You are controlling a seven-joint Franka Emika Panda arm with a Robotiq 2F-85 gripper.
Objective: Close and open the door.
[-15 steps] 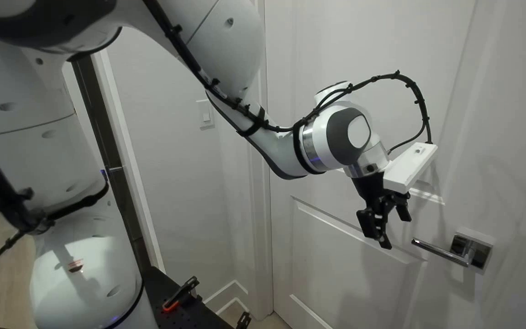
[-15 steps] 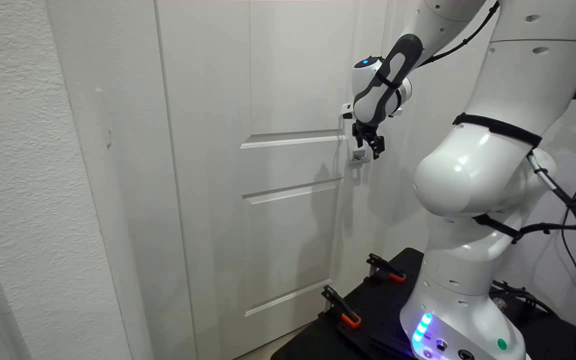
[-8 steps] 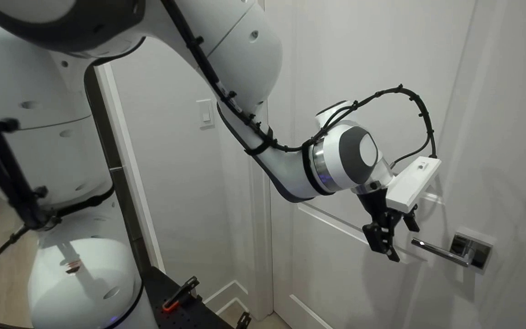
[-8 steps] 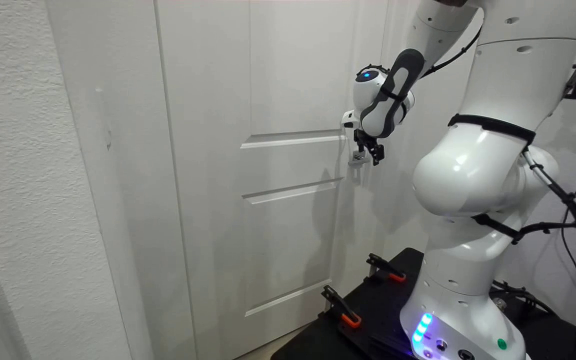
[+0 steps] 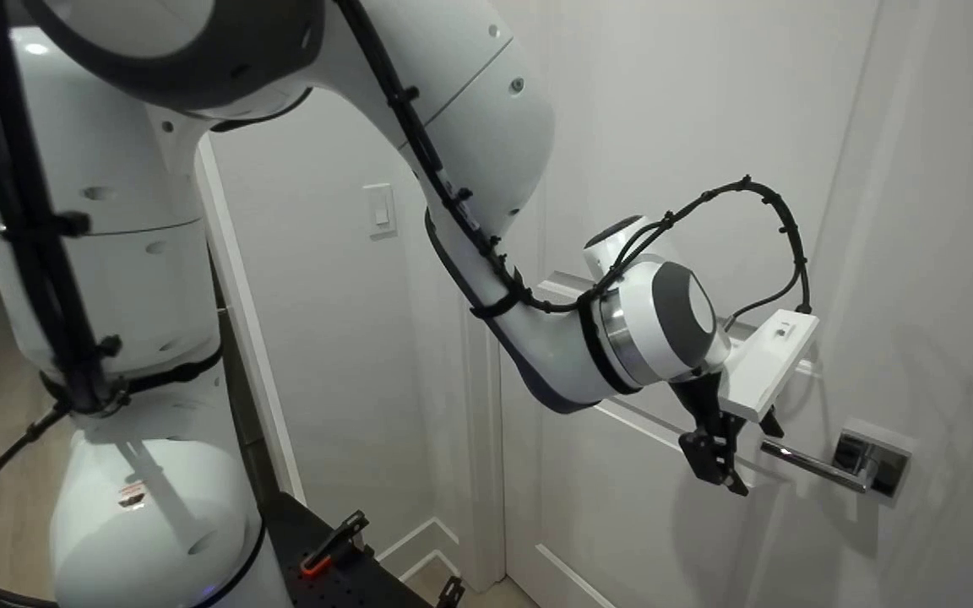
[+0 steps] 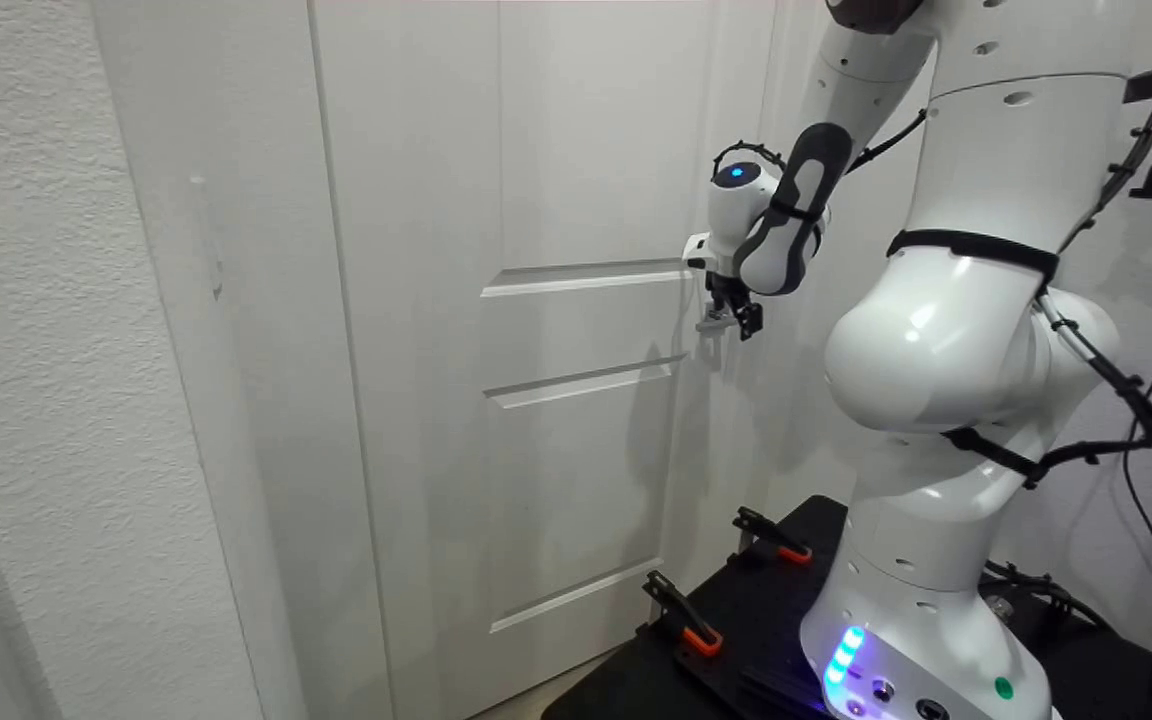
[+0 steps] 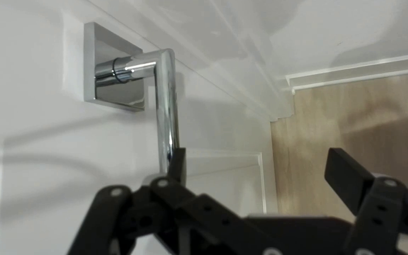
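The white panelled door looks closed in both exterior views, with its raised panels facing the arm. Its silver lever handle sticks out level from a square plate. My gripper hangs fingers down by the lever's free end, jaws wide apart and holding nothing. In the wrist view the lever runs down to the left finger, which hides its tip. Whether they touch I cannot tell. The right finger stands well off to the side, over the floor.
A black base table with orange-tipped clamps stands under the arm, close to the door. A light switch is on the white wall beside the door. Wooden floor shows beneath the gripper. A textured wall rises nearby.
My gripper has come down and slightly toward the lever, with the arm bending lower. Its jaws have stayed open. Door and lever have not moved.
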